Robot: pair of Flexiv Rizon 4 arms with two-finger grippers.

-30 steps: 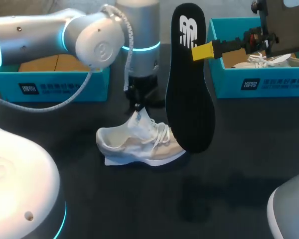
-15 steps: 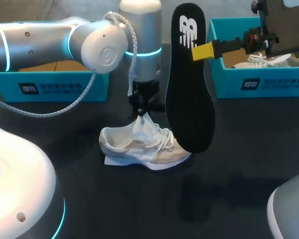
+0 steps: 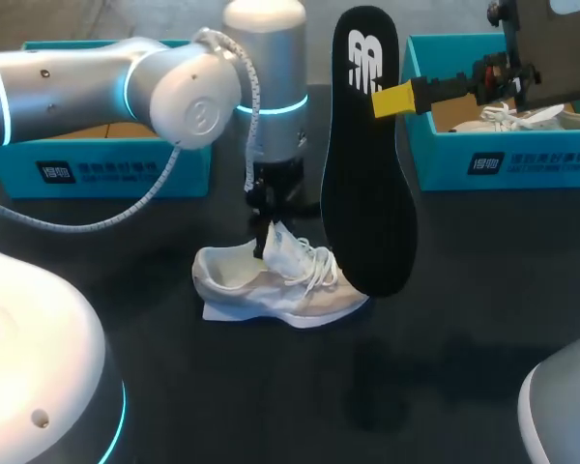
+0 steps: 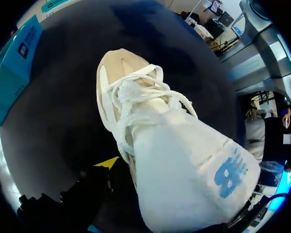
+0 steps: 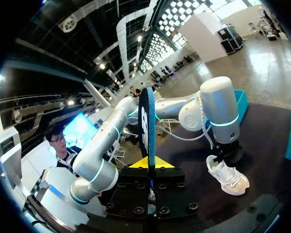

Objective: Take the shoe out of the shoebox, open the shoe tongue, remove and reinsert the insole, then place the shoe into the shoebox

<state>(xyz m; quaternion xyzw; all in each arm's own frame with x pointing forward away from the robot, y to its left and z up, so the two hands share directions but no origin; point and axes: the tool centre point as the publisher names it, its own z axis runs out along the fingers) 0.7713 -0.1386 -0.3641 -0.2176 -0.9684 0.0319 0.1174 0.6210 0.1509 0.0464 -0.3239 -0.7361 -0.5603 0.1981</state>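
Note:
A white and beige shoe [image 3: 295,295] lies on the dark table [image 3: 464,290], toe to the right. Its white tongue [image 3: 284,253] stands pulled up, and my left gripper [image 3: 267,230] hangs right over it. In the left wrist view the tongue [image 4: 194,174] lies between the open fingers, and one yellow fingertip [image 4: 109,162] stands a little off it; the other is hidden. My right gripper [image 3: 396,99] is shut on the black insole [image 3: 367,193], holding it upright above the shoe's toe. The right wrist view shows the insole [image 5: 147,121] edge-on in the gripper [image 5: 149,164], with the shoe [image 5: 228,177] beyond.
A teal shoebox [image 3: 106,159] sits at the back left behind my left arm. At the back right, a second teal shoebox [image 3: 503,155] holds another white shoe [image 3: 522,118]. White paper [image 3: 213,311] shows under the shoe's heel.
The left gripper dragged the shoe a little to the right by its tongue, then spread its fingers off the tongue. The right gripper and the insole have stayed still.

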